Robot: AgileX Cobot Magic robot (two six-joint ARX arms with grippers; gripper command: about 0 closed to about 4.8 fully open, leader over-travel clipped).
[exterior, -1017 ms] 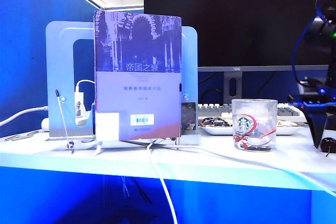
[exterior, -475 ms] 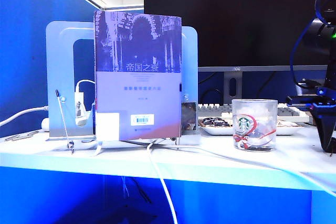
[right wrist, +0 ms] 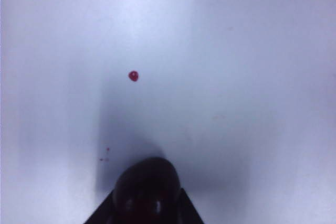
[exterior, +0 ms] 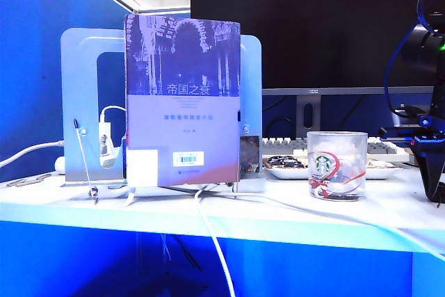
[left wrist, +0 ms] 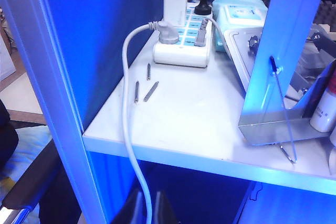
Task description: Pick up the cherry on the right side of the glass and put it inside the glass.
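Observation:
The glass, a clear tumbler with a green logo and red curls, stands on the white table right of the middle. My right gripper is down at the tabletop at the far right edge, to the right of the glass. In the right wrist view my right gripper is shut on the dark glossy cherry, which rests on the table; the exterior view hides the cherry behind the fingers. My left gripper hangs off the table's left end with its jaws nearly together and nothing held.
An upright book in a metal stand fills the left half. A keyboard and a plate lie behind the glass. A power strip, loose screws and a white cable sit at the left end. A red juice spot marks the table.
My right gripper's fingers closed over the cherry, which showed beside them before and is now covered in the exterior view. The left arm stayed still.

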